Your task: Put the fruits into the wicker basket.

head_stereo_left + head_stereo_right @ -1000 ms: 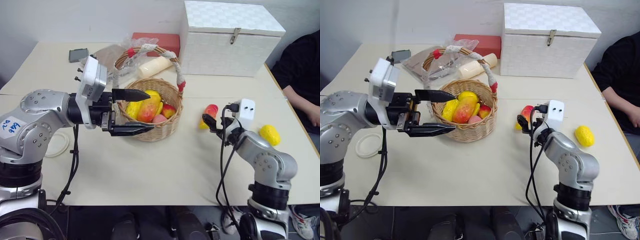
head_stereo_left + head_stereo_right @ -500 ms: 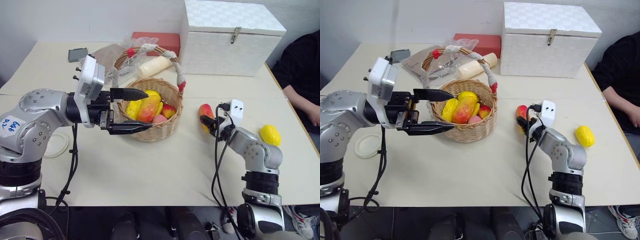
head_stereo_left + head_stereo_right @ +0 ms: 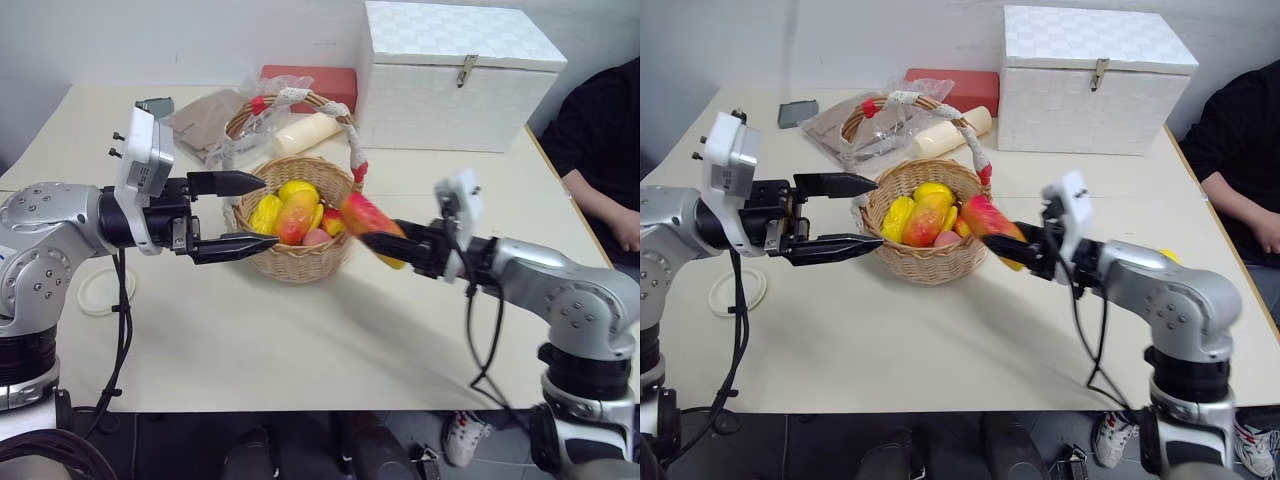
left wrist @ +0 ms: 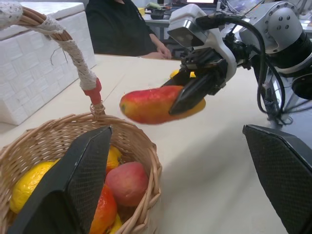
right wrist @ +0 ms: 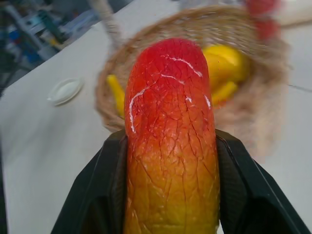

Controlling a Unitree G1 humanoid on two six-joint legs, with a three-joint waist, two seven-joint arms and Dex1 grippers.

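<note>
mango (image 5: 170, 141) clamped, crackled skin close-up

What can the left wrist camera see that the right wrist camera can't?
The left wrist view adds the white box, a person, the handle over the basket, a red peach inside, and the right gripper seen from the side. The right wrist view adds the white lid on the table and the mango's cracked skin up close. Both share the mango clamped in the right gripper, and the basket holding yellow fruit.
</note>
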